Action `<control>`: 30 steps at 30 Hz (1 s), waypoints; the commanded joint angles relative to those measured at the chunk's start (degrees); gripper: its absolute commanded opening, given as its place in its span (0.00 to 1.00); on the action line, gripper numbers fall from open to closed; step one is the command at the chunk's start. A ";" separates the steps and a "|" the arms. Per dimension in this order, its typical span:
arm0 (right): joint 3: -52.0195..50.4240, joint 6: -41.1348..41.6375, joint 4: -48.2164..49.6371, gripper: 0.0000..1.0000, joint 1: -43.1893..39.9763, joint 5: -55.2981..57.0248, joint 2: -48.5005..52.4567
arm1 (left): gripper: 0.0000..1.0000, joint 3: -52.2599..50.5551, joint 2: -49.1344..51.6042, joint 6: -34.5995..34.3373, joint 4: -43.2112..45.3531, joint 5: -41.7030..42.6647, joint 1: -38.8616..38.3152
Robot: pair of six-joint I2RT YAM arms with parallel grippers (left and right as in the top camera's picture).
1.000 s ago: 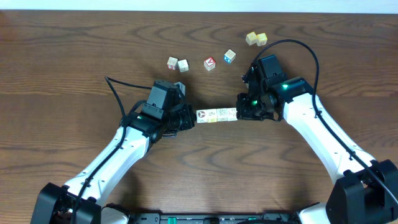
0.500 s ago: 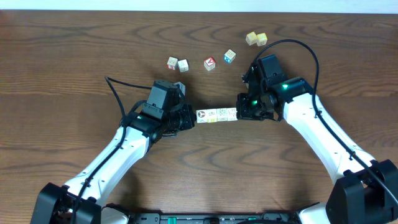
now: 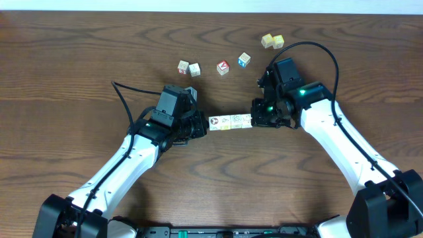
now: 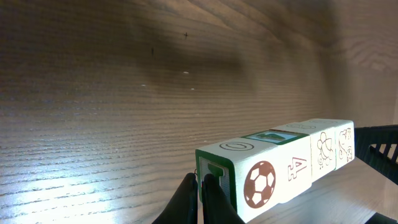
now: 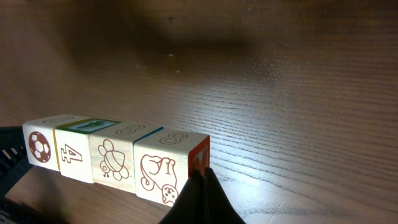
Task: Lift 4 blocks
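Blocks (image 3: 230, 122) lie end to end in one straight row of four at the middle of the overhead frame, on the dark wooden counter (image 3: 66, 53). The left claw (image 3: 203, 125) meets the row's left end and the right claw (image 3: 255, 119) meets its right end, so the row sits pinched between the two. Whether the row rests on the wood or hangs clear of it cannot be told from above. Toward the top of the frame, well apart from the row, sit two white cubes with pink-red edges (image 3: 188, 67), a red-faced cube (image 3: 223, 67), a blue-sided cube (image 3: 244, 59) and, in the upper right, two pale yellow cubes (image 3: 272, 41) touching each other.

Left wrist view: the left claw (image 4: 200, 194) shows at the bottom centre, its two dark fingers closed together with nothing between them, tips pressed on the end face of the nearest block. The blocks (image 4: 280, 168) run off to the right; a football, a numeral 4 and line drawings face the camera. The right claw (image 4: 379, 149) is a dark shape at the right edge.

Right wrist view: the right claw (image 5: 200, 190) is likewise closed, its tips against the red end face of the nearest block. The blocks (image 5: 118, 158) stretch left toward the left claw (image 5: 9, 162), dim in the lower left corner.
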 commanded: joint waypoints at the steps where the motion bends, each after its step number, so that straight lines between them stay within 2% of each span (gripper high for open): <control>1: 1.11 1.09 1.01 0.01 2.86 -9.25 -0.74 | 0.07 1.36 -1.29 -0.96 1.60 7.87 -1.40; 30: 1.07 1.09 1.81 0.01 2.86 -9.33 -0.72 | 0.07 1.36 -1.29 -0.98 1.60 7.87 -1.40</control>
